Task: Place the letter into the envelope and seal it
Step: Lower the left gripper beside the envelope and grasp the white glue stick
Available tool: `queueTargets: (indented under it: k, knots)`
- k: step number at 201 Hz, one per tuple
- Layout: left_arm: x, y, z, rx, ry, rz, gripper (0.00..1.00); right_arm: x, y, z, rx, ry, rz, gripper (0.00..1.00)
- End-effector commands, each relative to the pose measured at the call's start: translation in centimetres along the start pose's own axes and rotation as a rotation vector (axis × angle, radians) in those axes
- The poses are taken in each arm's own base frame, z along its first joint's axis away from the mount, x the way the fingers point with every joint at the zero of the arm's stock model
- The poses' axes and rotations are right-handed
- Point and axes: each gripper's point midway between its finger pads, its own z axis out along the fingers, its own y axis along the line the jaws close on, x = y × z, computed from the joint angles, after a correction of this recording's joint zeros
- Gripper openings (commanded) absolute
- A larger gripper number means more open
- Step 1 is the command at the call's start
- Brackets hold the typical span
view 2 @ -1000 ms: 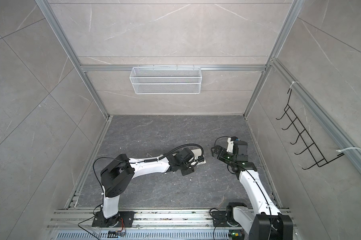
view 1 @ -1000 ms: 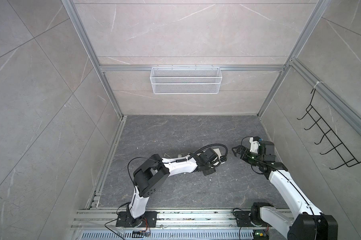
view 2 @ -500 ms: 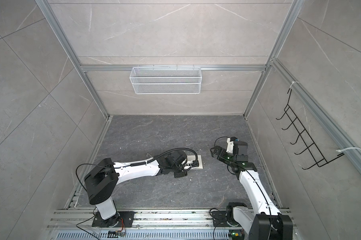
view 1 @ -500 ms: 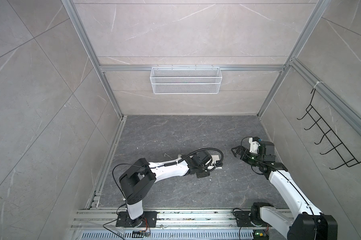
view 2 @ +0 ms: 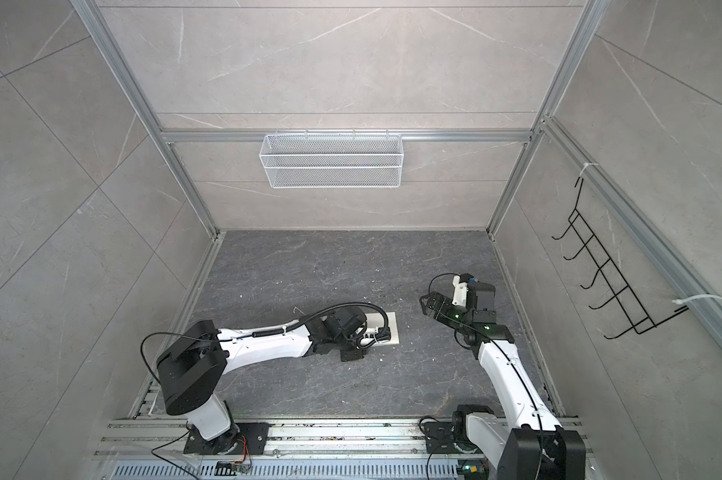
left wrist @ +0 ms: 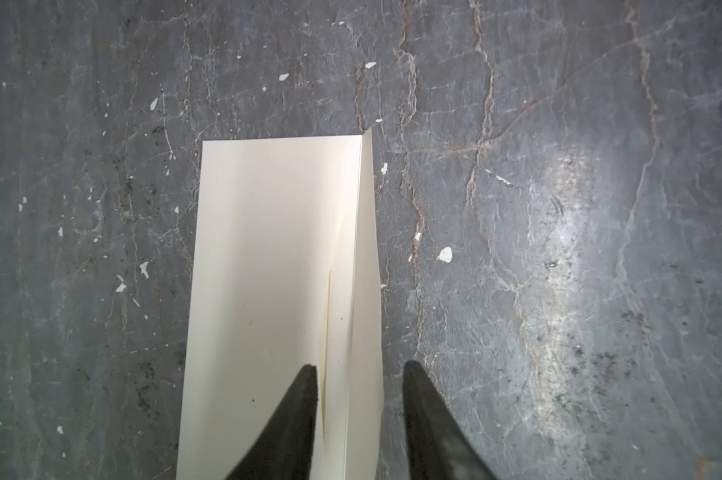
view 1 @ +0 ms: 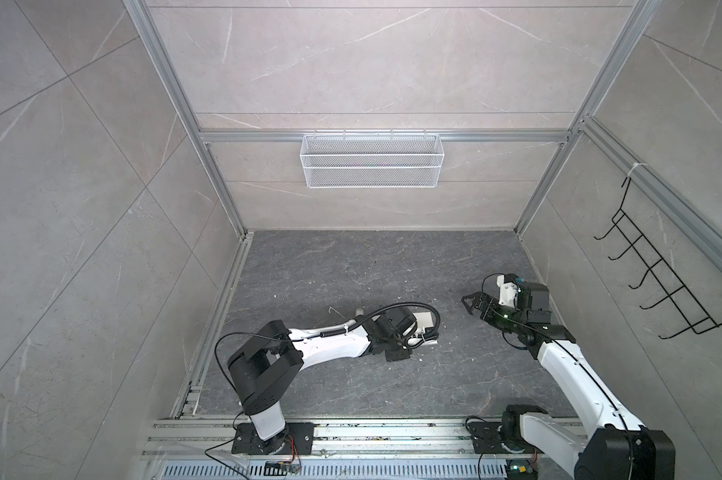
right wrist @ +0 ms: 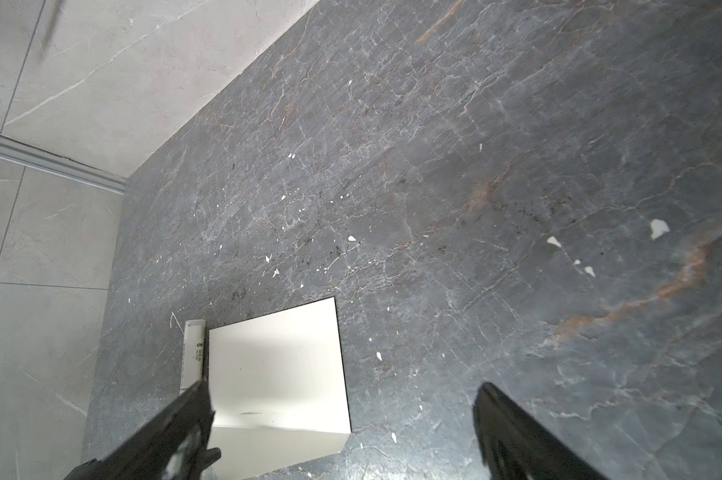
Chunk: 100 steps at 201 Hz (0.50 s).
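The envelope (left wrist: 276, 270) lay flat on the dark table (left wrist: 559, 208), and the brown letter was not visible in any view, so it was probably inside already. Along one long edge the flap stood up, still open and not stuck down. The left gripper (left wrist: 360, 368) hovered over this edge with its jaws partly apart, holding nothing. The right gripper (right wrist: 342, 386) was wide and empty, well apart from the envelope. A small white tube (right wrist: 194, 353) lay just beside the envelope. In my judgement, only the sealing remained to be done.
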Motion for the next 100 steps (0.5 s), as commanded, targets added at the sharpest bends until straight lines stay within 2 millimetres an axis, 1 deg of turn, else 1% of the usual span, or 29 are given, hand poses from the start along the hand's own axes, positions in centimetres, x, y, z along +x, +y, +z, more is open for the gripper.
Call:
queueTargets:
  k: [1, 12, 24, 40, 52, 78, 100]
  knots:
    - [-2.7, 2.9, -3.7, -0.122, -0.122, -0.100, 0.55, 0.0, 0.7, -0.5, -0.034, -0.002, -0.033, 0.99]
    - [-3.1, 4.5, -5.7, -0.174, -0.160, -0.215, 0.61, 0.0, 1.0, -0.5, -0.047, 0.001, -0.044, 0.99]
    - [-2.7, 6.0, -7.9, -0.204, -0.195, -0.356, 0.65, 0.1, 1.4, -0.6, -0.065, 0.009, -0.056, 0.99]
    - [-1.3, 7.5, -10.2, -0.251, -0.226, -0.520, 0.67, 0.1, 1.8, -0.7, -0.086, 0.019, -0.070, 0.99]
    - [0.2, 8.0, -11.4, -0.275, -0.220, -0.607, 0.69, 0.1, 2.0, -0.7, -0.096, 0.023, -0.076, 0.99]
    - [3.2, 8.2, -12.2, -0.305, -0.160, -0.732, 0.74, -0.2, 2.6, -0.9, -0.124, 0.018, -0.080, 0.99]
    - [6.1, 8.7, -11.7, -0.303, -0.128, -0.882, 0.74, -0.3, 3.3, -1.1, -0.153, 0.013, -0.081, 0.99]
